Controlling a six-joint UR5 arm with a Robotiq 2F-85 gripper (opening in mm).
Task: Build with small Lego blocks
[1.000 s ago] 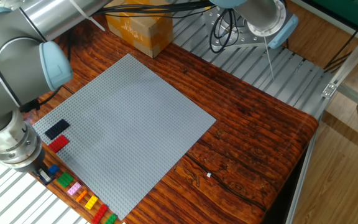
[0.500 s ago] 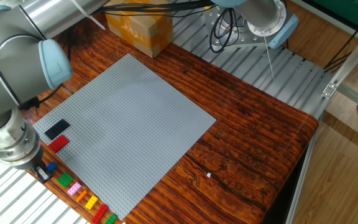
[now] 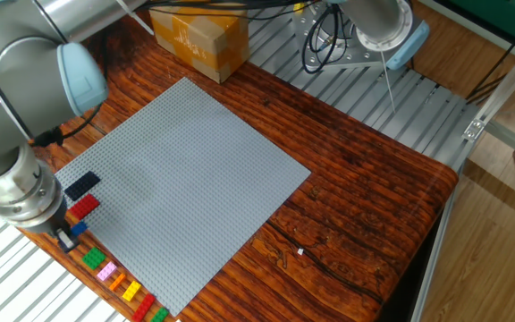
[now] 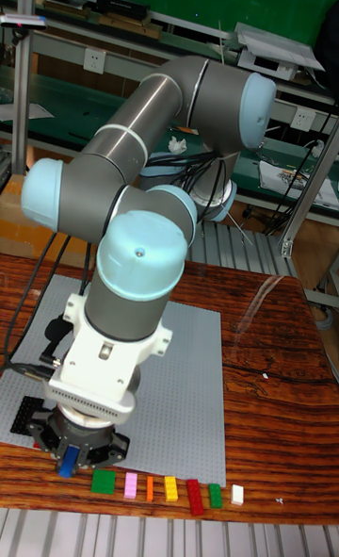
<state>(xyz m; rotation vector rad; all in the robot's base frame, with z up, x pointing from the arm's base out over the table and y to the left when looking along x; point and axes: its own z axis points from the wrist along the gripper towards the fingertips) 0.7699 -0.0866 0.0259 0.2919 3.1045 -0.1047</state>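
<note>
Our pincer [image 3: 68,234] has risen and drifted toward the large grey studded baseplate [image 3: 195,170], its fingers closed on the small blue Lego brick [image 3: 78,229], which has left the row along the near left edge of the wooden bench [image 3: 365,206]. That row now runs green [image 3: 94,259], pink [image 3: 107,271], orange [image 3: 118,281], yellow [image 3: 131,291], red [image 3: 143,306], green, white. A black brick [image 3: 82,185] and a red brick [image 3: 84,207] already sit on the plate. We judge placing comes next, beside those two.
</note>
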